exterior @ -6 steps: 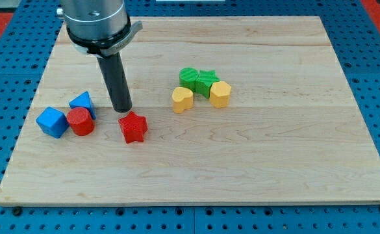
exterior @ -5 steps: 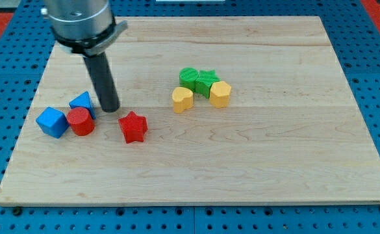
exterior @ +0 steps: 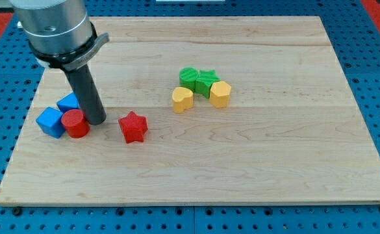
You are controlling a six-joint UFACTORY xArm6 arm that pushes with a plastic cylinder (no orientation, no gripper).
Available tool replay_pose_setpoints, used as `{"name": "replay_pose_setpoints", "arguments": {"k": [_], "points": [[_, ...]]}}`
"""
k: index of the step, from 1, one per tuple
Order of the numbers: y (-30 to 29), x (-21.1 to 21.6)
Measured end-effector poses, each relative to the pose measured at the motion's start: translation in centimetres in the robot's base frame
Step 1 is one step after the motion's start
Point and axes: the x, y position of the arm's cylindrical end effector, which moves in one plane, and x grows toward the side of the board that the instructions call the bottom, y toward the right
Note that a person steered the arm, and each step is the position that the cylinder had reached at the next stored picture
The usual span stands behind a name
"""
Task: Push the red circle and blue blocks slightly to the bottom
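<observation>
On the wooden board (exterior: 274, 162), the rod's tip (exterior: 96, 121), a plain rod end with nothing to clasp, is pressing against the right side of the red circle (exterior: 76, 123). A blue triangular block (exterior: 67, 102) is sitting just behind the rod, a blue cube (exterior: 50, 121) beyond the circle. The red star (exterior: 133, 127) is lying near the tip's right; green and yellow blocks are clustering well apart.

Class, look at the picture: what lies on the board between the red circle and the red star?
In the camera view, my tip stands between the red circle and the red star, close beside the circle.
</observation>
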Motion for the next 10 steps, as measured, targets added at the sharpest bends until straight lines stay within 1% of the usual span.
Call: {"name": "replay_pose_setpoints", "arguments": {"k": [1, 2, 3, 4, 5, 6, 7, 8, 10], "points": [[-0.9, 0.0], [-0.3, -1.8], [-0.4, -6.7], [-5.7, -9.1], [-6.2, -5.4], [-5.2, -2.7], [-6.8, -2.5], [-6.9, -1.4], [-6.5, 2.0]]}}
